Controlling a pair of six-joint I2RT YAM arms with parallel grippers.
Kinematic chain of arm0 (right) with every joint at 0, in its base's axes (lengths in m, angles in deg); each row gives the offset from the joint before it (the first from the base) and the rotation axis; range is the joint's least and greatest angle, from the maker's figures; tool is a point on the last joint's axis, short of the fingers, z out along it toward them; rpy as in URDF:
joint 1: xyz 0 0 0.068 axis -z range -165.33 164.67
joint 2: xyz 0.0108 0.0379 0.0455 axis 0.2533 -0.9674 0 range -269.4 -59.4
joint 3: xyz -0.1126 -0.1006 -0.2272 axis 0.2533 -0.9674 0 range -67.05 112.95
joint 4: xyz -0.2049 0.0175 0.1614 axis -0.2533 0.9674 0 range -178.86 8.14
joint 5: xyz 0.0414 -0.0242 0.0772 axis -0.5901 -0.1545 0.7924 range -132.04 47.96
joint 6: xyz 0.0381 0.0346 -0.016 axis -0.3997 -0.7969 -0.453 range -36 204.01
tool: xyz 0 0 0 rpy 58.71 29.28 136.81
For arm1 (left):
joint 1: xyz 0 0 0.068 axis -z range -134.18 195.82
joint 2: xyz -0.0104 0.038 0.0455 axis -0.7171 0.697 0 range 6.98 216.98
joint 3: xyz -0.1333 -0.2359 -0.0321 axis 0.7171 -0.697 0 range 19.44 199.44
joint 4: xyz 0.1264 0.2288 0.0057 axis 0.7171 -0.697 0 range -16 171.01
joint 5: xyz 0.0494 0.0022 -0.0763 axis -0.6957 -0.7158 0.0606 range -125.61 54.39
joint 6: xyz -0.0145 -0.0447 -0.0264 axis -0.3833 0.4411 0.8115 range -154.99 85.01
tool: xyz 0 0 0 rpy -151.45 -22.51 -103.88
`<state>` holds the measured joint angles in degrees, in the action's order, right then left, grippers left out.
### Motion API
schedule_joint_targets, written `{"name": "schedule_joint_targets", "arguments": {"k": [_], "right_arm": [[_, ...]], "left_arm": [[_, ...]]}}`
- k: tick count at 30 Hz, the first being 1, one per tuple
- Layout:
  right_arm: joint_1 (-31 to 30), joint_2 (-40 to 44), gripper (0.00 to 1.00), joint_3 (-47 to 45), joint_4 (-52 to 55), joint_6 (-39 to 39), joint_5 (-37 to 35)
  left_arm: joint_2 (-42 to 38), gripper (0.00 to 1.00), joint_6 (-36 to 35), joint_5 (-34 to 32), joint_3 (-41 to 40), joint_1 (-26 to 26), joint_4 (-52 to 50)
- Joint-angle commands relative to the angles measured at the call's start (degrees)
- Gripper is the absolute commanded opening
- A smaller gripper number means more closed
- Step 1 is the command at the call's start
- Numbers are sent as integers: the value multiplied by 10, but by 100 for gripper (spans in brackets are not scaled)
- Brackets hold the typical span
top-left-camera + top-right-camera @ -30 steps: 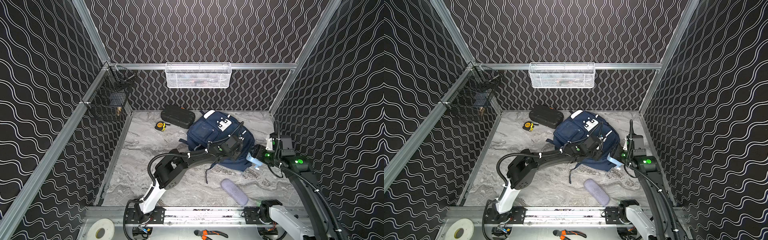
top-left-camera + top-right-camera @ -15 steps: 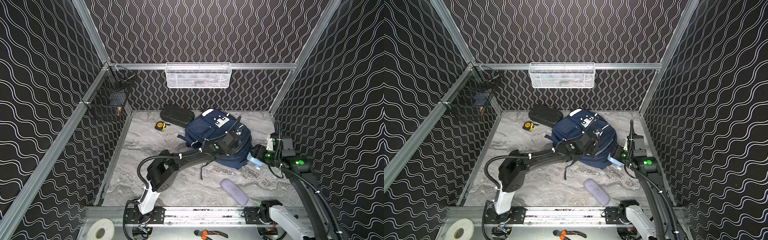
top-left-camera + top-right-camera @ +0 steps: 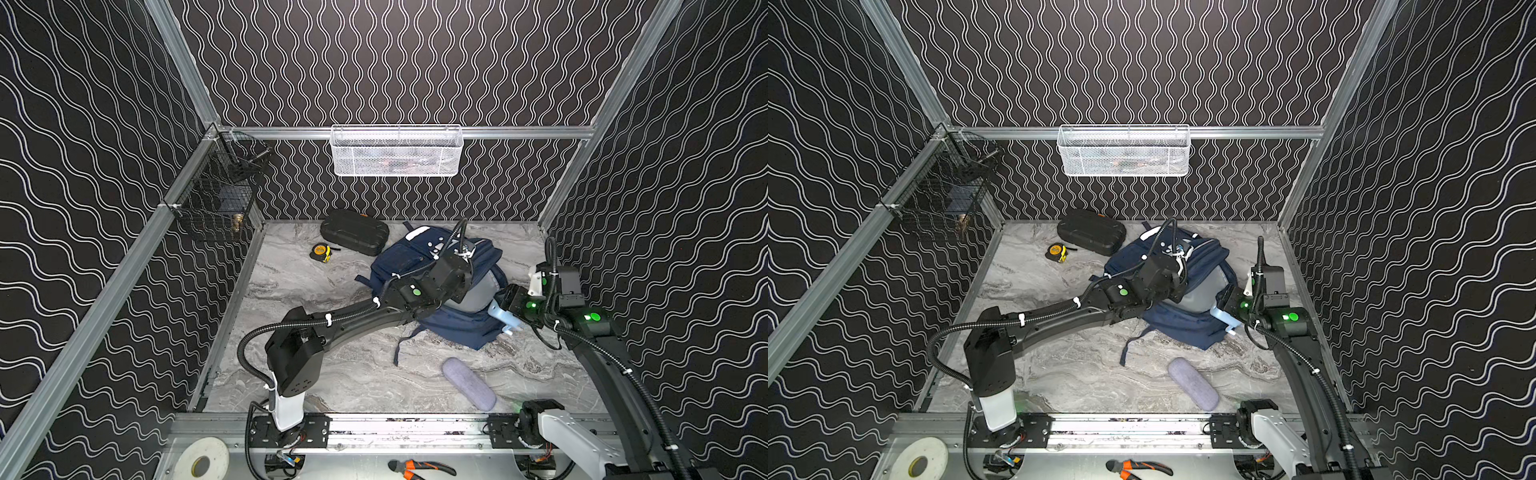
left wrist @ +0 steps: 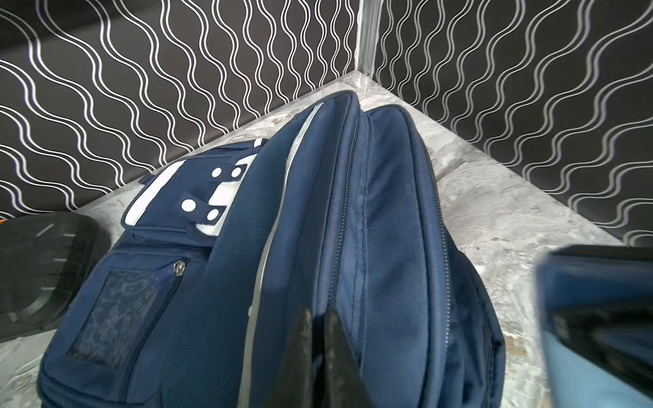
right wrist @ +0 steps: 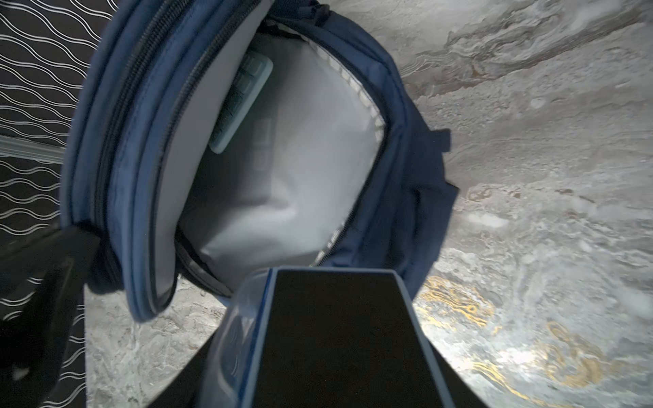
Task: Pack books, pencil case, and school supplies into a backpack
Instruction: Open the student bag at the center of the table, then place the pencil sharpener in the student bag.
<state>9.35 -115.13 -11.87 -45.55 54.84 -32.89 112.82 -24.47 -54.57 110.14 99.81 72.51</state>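
Left gripper (image 4: 319,318) is pinching the backpack (image 3: 453,330) mouth open. Right gripper (image 3: 510,309) is clasping the pencil sharpener (image 5: 335,335) at the opening. Next it likely needs pushing in beside the calculator (image 5: 243,102).

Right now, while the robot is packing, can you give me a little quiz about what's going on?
1. True or false: the pencil case is already inside the backpack.
2. What is the right gripper holding at the bag's opening? A) tape measure B) pencil sharpener C) pencil case
3. Fill in: the pale green thing with keys tucked inside the backpack is a ____.

Key: 1 false, it lies on the table beside the bag. 2 B. 3 calculator.
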Motion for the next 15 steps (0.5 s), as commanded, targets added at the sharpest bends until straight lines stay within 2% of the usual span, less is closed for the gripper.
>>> {"name": "schedule_joint_targets", "arguments": {"k": [1, 15], "right_arm": [[1, -18, 22, -3, -67, -34, 38], [23, -197, 21, -19, -262, -156, 179]], "left_arm": [[-13, 0, 19, 23, -2, -1, 64], [-17, 0, 42, 47, 1, -2, 54]]}}
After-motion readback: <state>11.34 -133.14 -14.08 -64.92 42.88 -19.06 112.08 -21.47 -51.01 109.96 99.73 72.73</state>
